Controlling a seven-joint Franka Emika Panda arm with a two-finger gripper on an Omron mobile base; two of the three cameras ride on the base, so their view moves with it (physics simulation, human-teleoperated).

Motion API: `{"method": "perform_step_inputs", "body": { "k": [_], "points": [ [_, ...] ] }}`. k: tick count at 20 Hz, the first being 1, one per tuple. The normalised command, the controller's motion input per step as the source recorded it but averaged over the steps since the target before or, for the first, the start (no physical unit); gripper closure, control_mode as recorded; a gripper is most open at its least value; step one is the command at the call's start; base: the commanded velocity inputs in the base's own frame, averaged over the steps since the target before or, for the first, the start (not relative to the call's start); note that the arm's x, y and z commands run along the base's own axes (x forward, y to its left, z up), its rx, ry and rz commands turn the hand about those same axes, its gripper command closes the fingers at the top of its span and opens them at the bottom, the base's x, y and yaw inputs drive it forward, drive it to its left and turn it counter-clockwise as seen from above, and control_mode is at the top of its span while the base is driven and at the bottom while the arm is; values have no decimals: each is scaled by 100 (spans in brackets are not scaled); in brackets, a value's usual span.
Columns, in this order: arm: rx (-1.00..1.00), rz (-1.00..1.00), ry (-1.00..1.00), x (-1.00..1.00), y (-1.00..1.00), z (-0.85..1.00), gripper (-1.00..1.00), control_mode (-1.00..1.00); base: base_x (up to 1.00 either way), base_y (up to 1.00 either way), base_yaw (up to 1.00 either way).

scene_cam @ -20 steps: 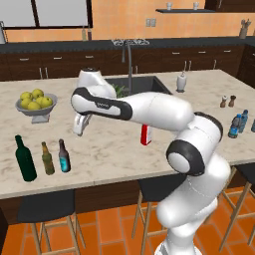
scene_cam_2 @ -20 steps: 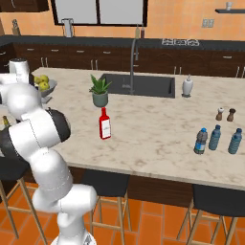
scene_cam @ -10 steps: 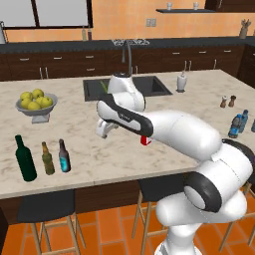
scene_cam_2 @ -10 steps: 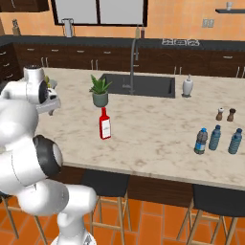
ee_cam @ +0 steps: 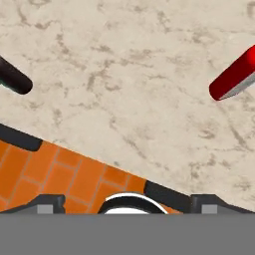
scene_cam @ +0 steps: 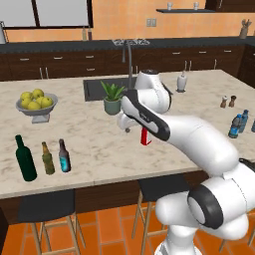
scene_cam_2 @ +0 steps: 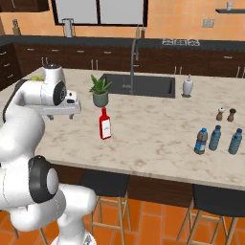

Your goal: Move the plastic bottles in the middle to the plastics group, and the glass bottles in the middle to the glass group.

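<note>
I take this as the reach for the last middle bottle: the red glass bottle stands alone on the marble island counter, just in front of the potted plant, and everything else looks sorted already. Left of the plant, near the counter's front edge, I see the tall green wine bottle, the olive-amber bottle and the brown blue-labelled bottle in a row. Far right of the plant, three blue plastic bottles stand together near the salt and pepper shakers.

My gripper hangs above the counter, left of the plant in the right base view, and its jaws stand wide apart with nothing between them. In the hand view I look down on bare marble and the counter's front edge; the red glass bottle pokes in at the right border, well off the gap between the fingertips, which rise at the bottom of that picture. So the bottle is beside the hand, not under it.

Next I judge I must swing the hand over toward the red bottle, centre its neck or body between the jaws, come down and close. Then it goes to the green wine bottle's group.
</note>
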Motion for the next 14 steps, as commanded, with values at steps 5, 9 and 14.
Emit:
{"method": "perform_step_inputs", "body": {
  "k": [5,9,14],
  "points": [
    [0,-45,1,-2,-82,3,-100,-100,0,0,0],
    [0,-39,1,26,-60,1,-100,-100,0,0,0],
    [0,-26,0,44,-43,6,-100,-100,0,0,0]
  ]
}}
